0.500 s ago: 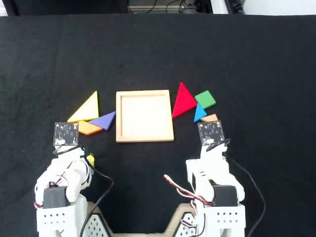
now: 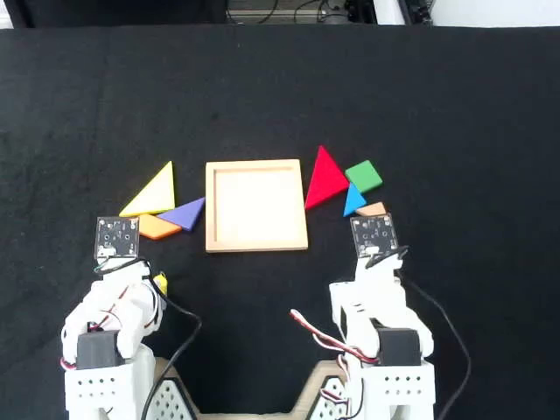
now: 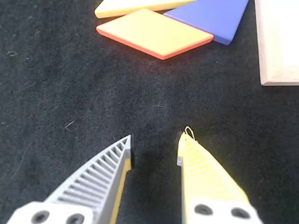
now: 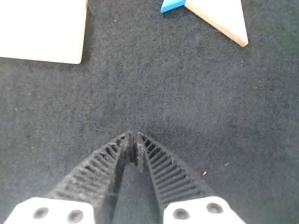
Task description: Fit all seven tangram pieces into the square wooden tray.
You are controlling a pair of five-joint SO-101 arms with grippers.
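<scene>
Wooden tray [image 2: 256,206] between yellow triangle [image 2: 156,194] and red triangle [image 2: 325,178]; left hand [image 3: 155,149] released, right hand [image 4: 134,142] clenched.

Partly covered pieces
Left of the tray [image 2: 256,164], the left arm's board [image 2: 117,236] hides part of the orange piece [image 2: 163,227]; right of it, the right arm's board [image 2: 374,234] hides part of the tan piece [image 2: 374,208].

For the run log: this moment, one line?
tray: empty; left hand: open; right hand: shut; outside tray: yellow triangle, purple piece, orange piece, red triangle, green square, blue triangle, tan piece
</scene>
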